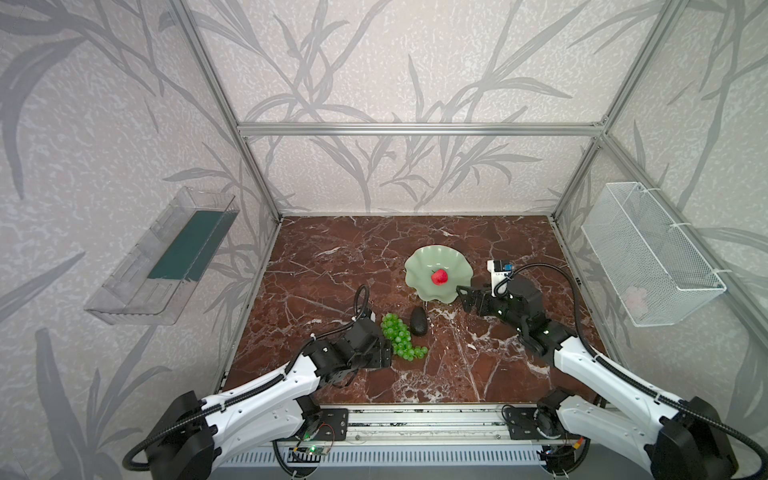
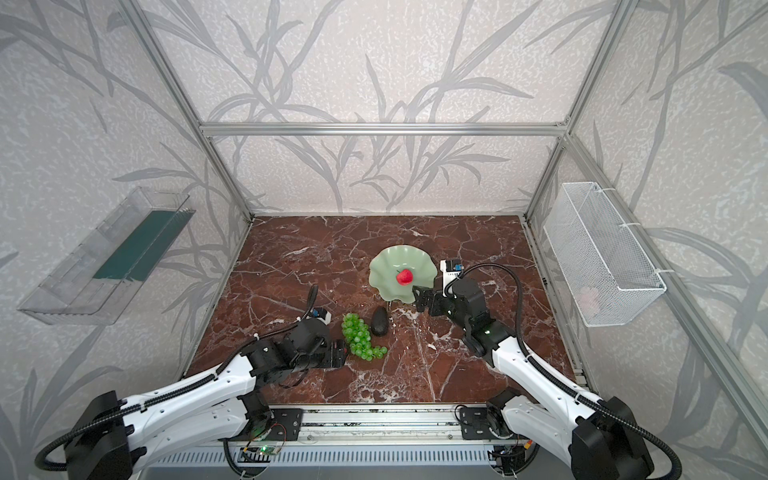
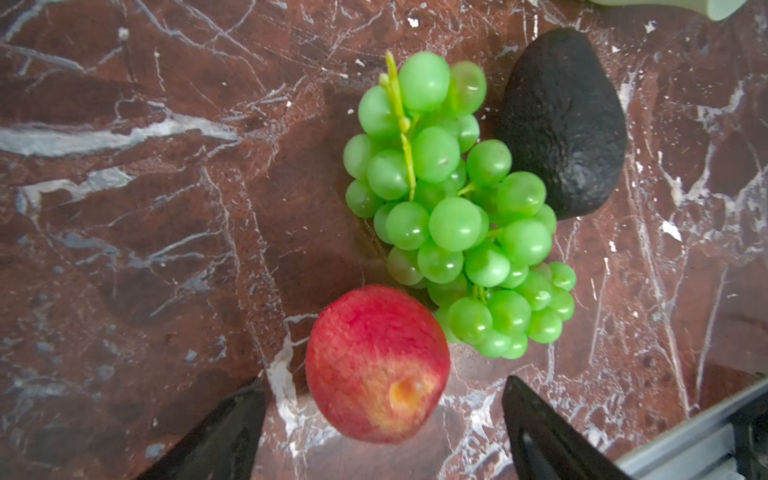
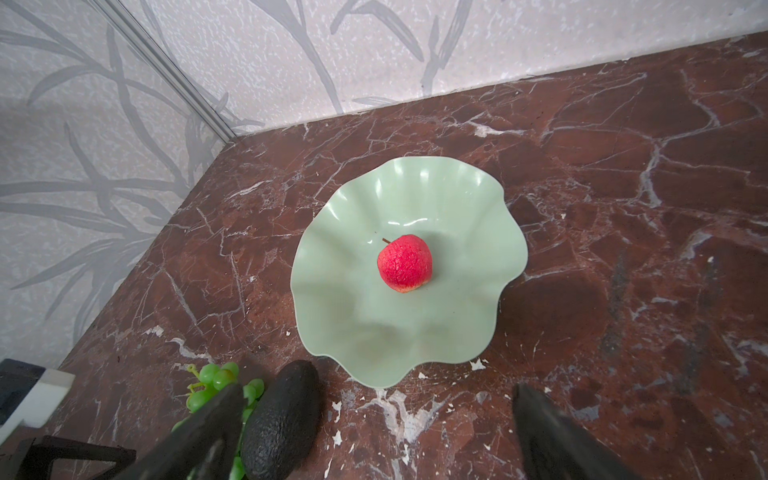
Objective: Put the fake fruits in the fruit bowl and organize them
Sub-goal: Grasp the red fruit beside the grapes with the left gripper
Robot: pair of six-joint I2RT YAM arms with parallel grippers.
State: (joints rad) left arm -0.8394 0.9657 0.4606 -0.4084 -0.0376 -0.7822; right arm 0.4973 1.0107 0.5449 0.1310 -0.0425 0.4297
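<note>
bowl (image 1: 424, 259): middle of tabletop (image 1: 324, 266), holds first apple (image 1: 439, 276).
second apple (image 3: 377, 365): between jaws of open left claw (image 3: 383, 384), not gripped.
grapes (image 1: 401, 340), avocado (image 1: 419, 322): side by side, nearer the front edge.
right claw (image 4: 379, 390): open, empty, by bowl's rim.

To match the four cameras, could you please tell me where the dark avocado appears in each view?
In a top view: the avocado lies on the table, nearer than the fruit bowl.
In a top view: the avocado, same place.
Left wrist: the avocado beside the grapes.
Right wrist: the avocado between grapes and fruit bowl.
Shared landmark: the grapes alongside it.
</note>
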